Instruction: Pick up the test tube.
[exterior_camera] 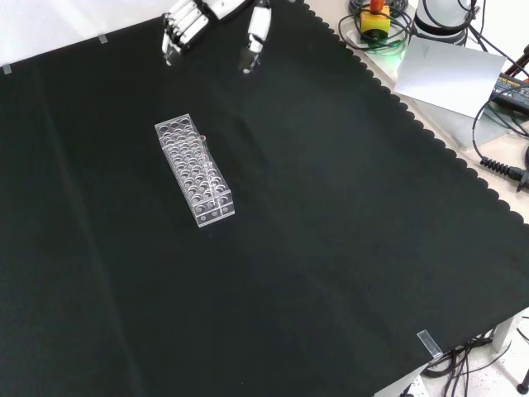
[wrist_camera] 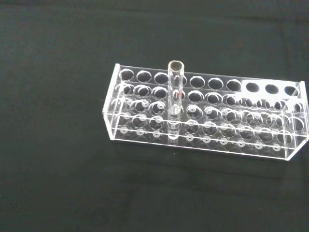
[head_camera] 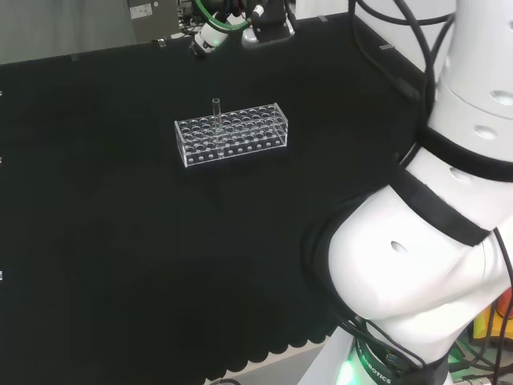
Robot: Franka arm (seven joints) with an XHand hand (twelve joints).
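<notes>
A clear plastic rack (head_camera: 240, 143) with many round holes stands near the middle of the black cloth. One clear test tube (head_camera: 216, 122) stands upright in it, near the rack's left end in the head view. In the wrist view the test tube (wrist_camera: 175, 94) rises well above the rack (wrist_camera: 212, 140), and the other holes look empty. In the front view the hand (exterior_camera: 183, 25) hangs at the top edge, beyond the rack (exterior_camera: 195, 170) and apart from it. Its fingers are relaxed and spread from the thumb (exterior_camera: 255, 33), and it holds nothing.
The arm's white links (head_camera: 433, 241) fill the right of the head view. Off the cloth's scalloped edge in the front view lie a yellow and red stop button (exterior_camera: 376, 16), a white sheet (exterior_camera: 446, 74) and cables (exterior_camera: 504, 165). Other equipment (head_camera: 216, 28) sits at the bench's far edge.
</notes>
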